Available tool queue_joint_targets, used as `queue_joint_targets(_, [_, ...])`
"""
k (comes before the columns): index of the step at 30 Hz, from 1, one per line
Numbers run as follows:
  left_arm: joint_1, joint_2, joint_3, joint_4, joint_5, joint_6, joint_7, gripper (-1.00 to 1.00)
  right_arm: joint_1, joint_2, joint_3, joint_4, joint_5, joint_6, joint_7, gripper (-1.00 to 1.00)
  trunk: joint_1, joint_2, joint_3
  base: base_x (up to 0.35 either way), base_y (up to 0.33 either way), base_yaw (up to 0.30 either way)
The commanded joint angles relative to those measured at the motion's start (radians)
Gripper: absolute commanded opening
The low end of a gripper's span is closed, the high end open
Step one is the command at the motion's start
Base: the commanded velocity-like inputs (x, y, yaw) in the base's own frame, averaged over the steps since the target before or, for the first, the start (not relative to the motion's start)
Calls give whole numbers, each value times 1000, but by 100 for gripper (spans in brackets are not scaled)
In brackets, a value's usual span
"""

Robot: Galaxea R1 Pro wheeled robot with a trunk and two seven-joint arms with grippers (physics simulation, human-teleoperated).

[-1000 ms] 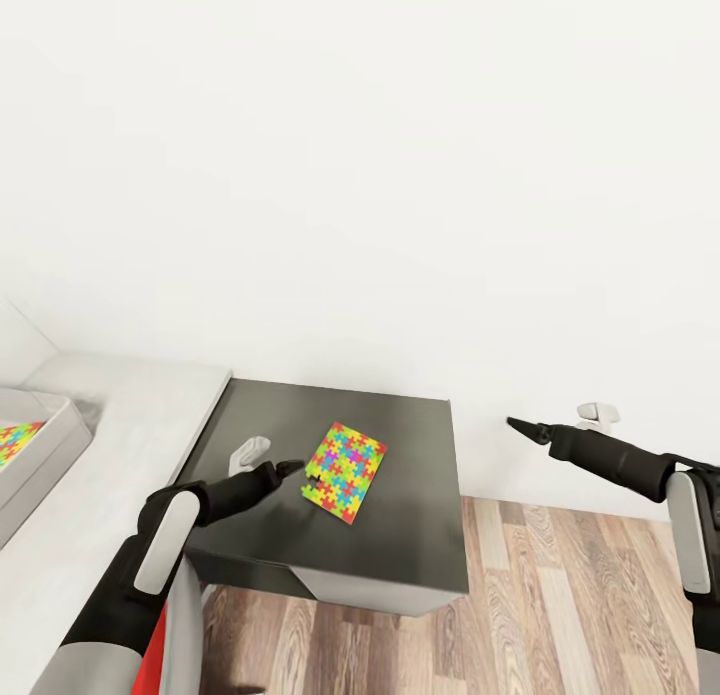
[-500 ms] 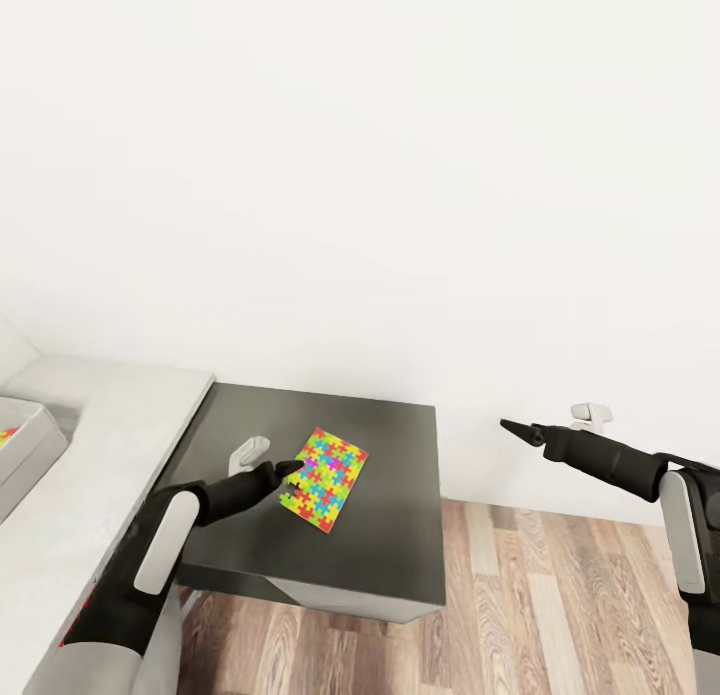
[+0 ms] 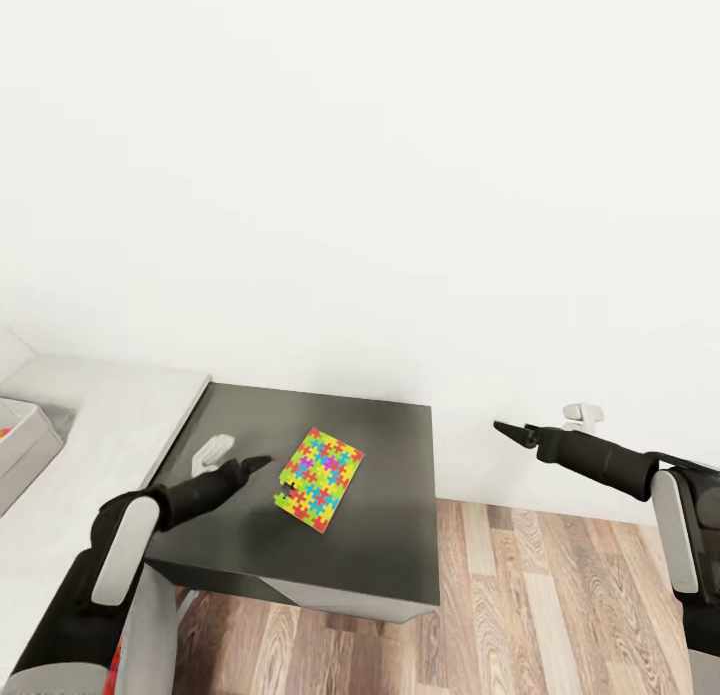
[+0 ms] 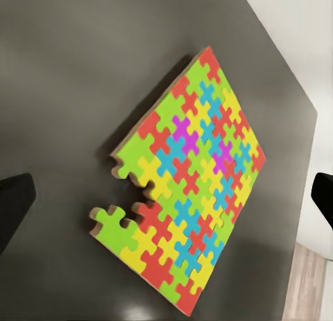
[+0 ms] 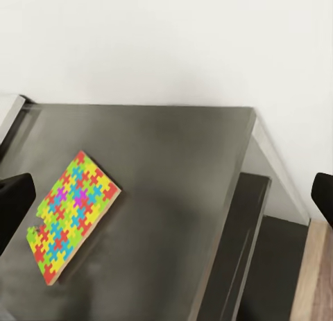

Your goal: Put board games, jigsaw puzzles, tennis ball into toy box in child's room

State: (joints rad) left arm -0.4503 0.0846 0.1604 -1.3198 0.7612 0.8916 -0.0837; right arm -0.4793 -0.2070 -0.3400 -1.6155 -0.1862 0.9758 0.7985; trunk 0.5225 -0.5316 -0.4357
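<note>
A bright multicoloured jigsaw puzzle [image 3: 318, 478] lies flat on a dark table [image 3: 380, 535], one piece at its near corner slightly apart. My left gripper [image 3: 255, 464] hovers just left of the puzzle, a short gap from its edge. In the left wrist view the puzzle [image 4: 187, 196] lies between widely spread fingers [image 4: 14, 206], so that gripper [image 4: 166, 200] is open and empty. My right gripper [image 3: 505, 431] hangs in the air beyond the table's right side, open and empty, and its camera sees the puzzle [image 5: 73, 210]. The grey toy box [image 3: 20, 450] is cut off at the left edge.
A pale grey surface [image 3: 110, 425] adjoins the dark table on the left and carries the toy box. A white wall [image 3: 400, 175] rises straight behind. Wooden floor [image 3: 550, 595] lies to the right of and in front of the dark table [image 5: 201, 189].
The camera has swung right, sliding the toy box almost out at the left. My left gripper has drawn back leftward from the puzzle's edge. The right arm has kept its pose.
</note>
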Motion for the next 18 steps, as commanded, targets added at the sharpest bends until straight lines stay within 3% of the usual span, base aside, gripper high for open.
queue_joint_targets(1, [-4, 7, 5, 1, -8, 9, -8, 100, -1, 0, -1, 0, -1, 0, 3, 100, 0, -1, -1, 0, 0, 0])
queue_joint_targets(4, [-45, 38, 16, 42, -9, 18, -7, 100, -1, 0, 1, -1, -1, -39, 3, 100, 0, -1, -1, 0, 0, 0])
queue_joint_targets(7, [-107, 50, 19, 128, -10, 21, -7, 100, -1, 0, 0, -1, -1, -56, 4, 100, 0, -1, -1, 0, 0, 0])
queue_joint_targets(14, [-236, 48, 11, 357, -12, 19, -3, 100, -1, 0, 0, -1, -1, -65, 2, 100, 0, -1, -1, 0, 0, 0])
queue_joint_targets(18, [-276, 41, 0, 449, -16, 10, -3, 100, -1, 0, 0, -1, -1, -67, 3, 100, 0, -1, -1, 0, 0, 0])
